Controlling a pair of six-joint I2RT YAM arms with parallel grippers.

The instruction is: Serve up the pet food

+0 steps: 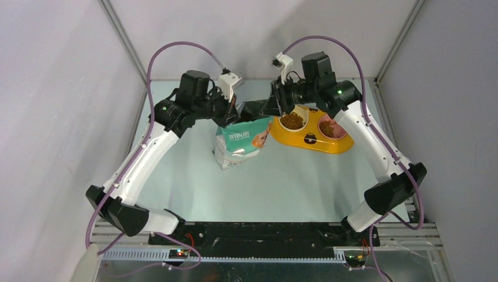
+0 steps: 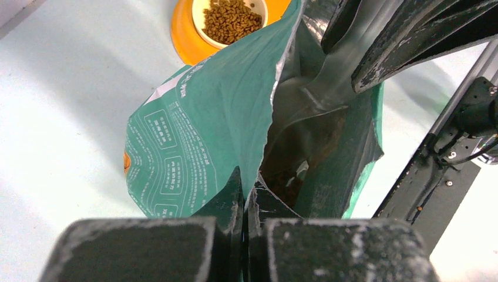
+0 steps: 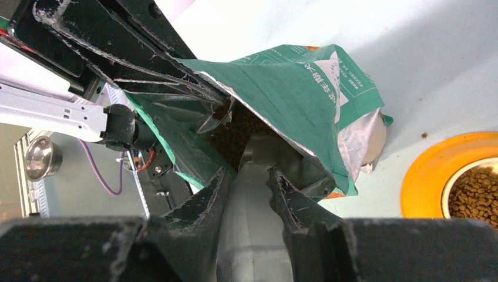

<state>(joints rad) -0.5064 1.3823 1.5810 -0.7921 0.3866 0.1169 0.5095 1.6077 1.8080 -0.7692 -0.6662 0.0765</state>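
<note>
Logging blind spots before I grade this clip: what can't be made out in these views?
- Right wrist view: bowl of the clear scoop, hidden inside the food bag; full or empty, cannot tell.
- Left wrist view: how much kibble is left, lost in the bag's dark interior.
- Top view: grip of the right hand, too small and dark to read.
- Right wrist view: yellow feeder, cut off by the right edge.

Table [image 1: 282, 188] — teal bag [image 1: 238, 144], yellow feeder [image 1: 343, 145], stray kibble pellet [image 3: 424, 135].
</note>
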